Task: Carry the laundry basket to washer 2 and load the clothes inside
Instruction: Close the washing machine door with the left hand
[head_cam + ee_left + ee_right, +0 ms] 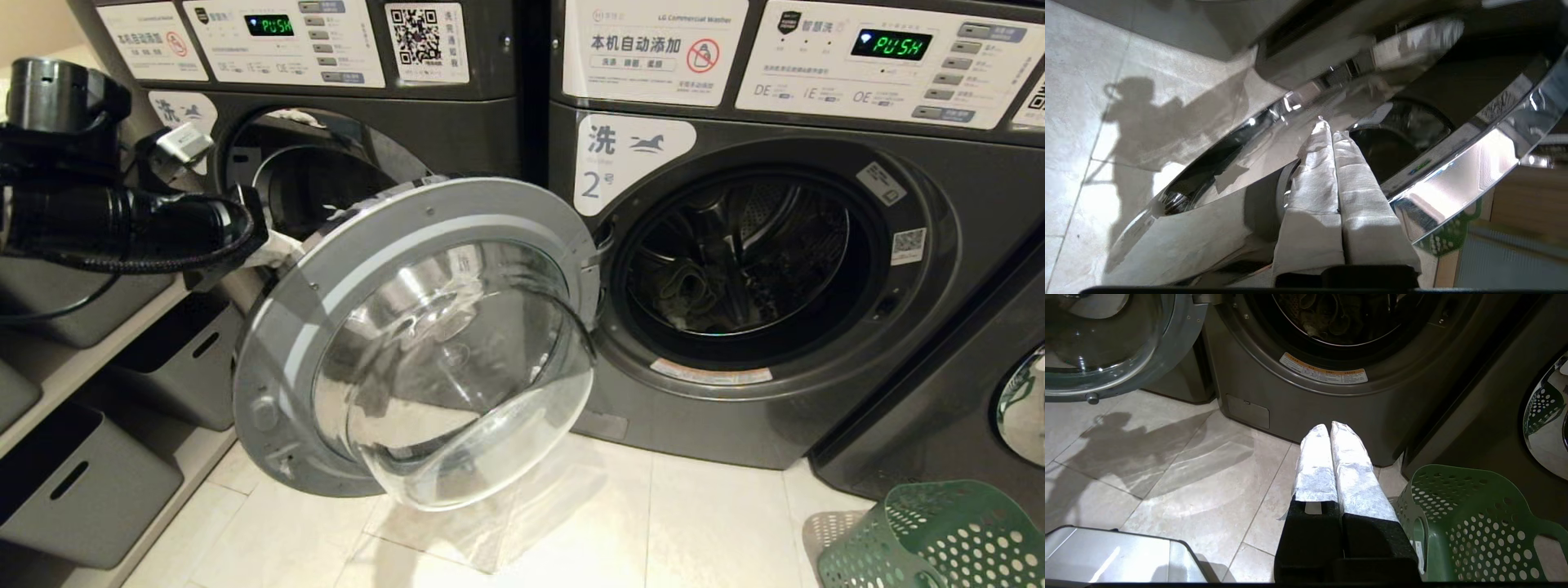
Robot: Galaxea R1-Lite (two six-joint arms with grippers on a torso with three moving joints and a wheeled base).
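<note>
Washer 2 (759,269) stands open with clothes (694,286) inside its drum — loading looks done. The laundry basket (939,539) sits beside washer 2. Left gripper (1329,126) and right gripper (1327,428) — both pressed together, empty.

- A self-service laundry room.
- Commercial front-loading washers (775,245) stand side by side, with numbered labels, QR codes and lit "PUSH" displays (891,45).
- Tiled floor (653,523).
</note>
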